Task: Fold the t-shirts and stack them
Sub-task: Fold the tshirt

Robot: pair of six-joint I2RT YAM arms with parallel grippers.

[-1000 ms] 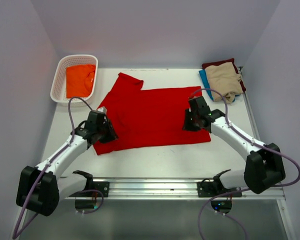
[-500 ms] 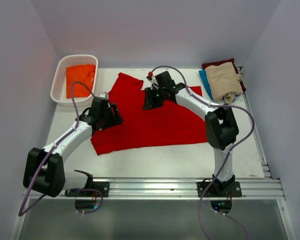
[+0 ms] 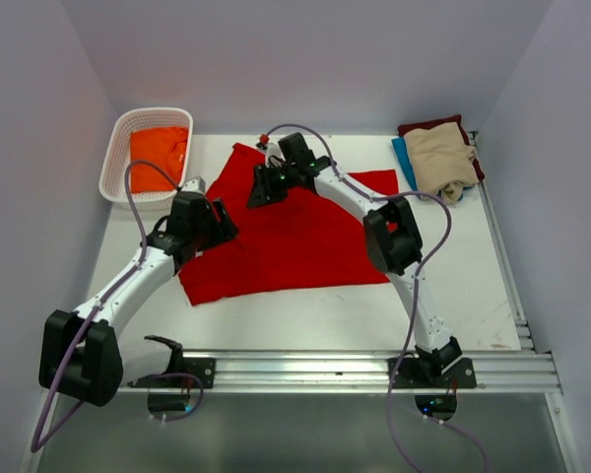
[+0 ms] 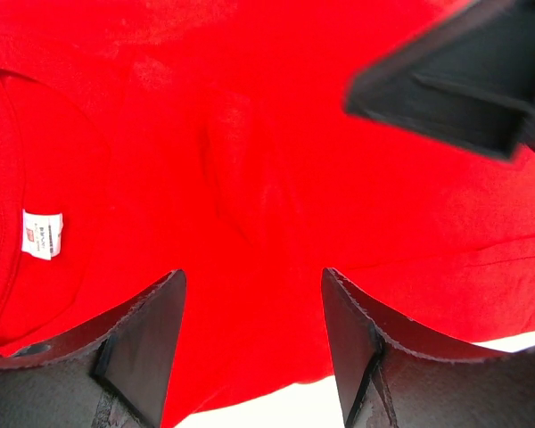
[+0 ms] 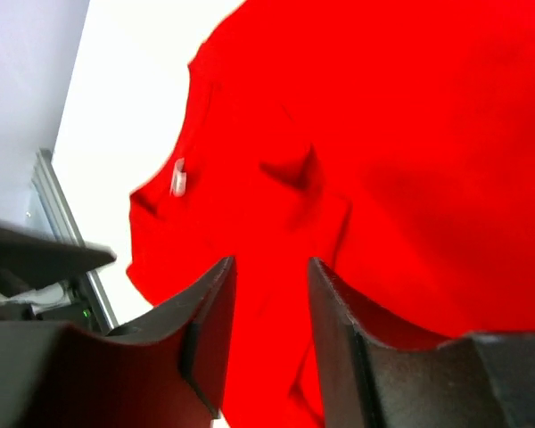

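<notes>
Near edge: rail (image 3: 305, 370) with both arm bases on it. The left arm angles up the left side. The right arm stretches far forward and crosses left of centre.

Mid-table (image 3: 453, 286): the red t-shirt (image 3: 305, 241) is spread out mostly flat, one sleeve pointing at the far edge. Shallow wrinkles show in the left wrist view. Its white tag (image 4: 42, 234) sits at the neckline, left of the fingers.

The left gripper (image 4: 251, 276) is over the shirt's left edge. Jaws are well apart, only red cloth shows through the gap, nothing is pinched. White table shows just past the hem at the bottom of that view.

The right gripper (image 5: 270, 263) is over the shirt's far-left part by the sleeve, just beyond the left one and near it. Its black body shows top right in the left wrist view. Jaws are parted, narrower than the left's. Cloth lies below, with nothing between the pads that I can see. A small raised fold sits ahead of the fingers.

Far left: a white slotted basket (image 3: 118, 148) with the orange t-shirt (image 3: 160, 158) inside.

Far right corner: a stack with the beige t-shirt (image 3: 441, 158) on top, the blue t-shirt (image 3: 401, 156) edging out on its left and the maroon t-shirt (image 3: 428, 126) showing at the back. The stack is close to the red shirt's far-right corner; can't tell if they touch.
</notes>
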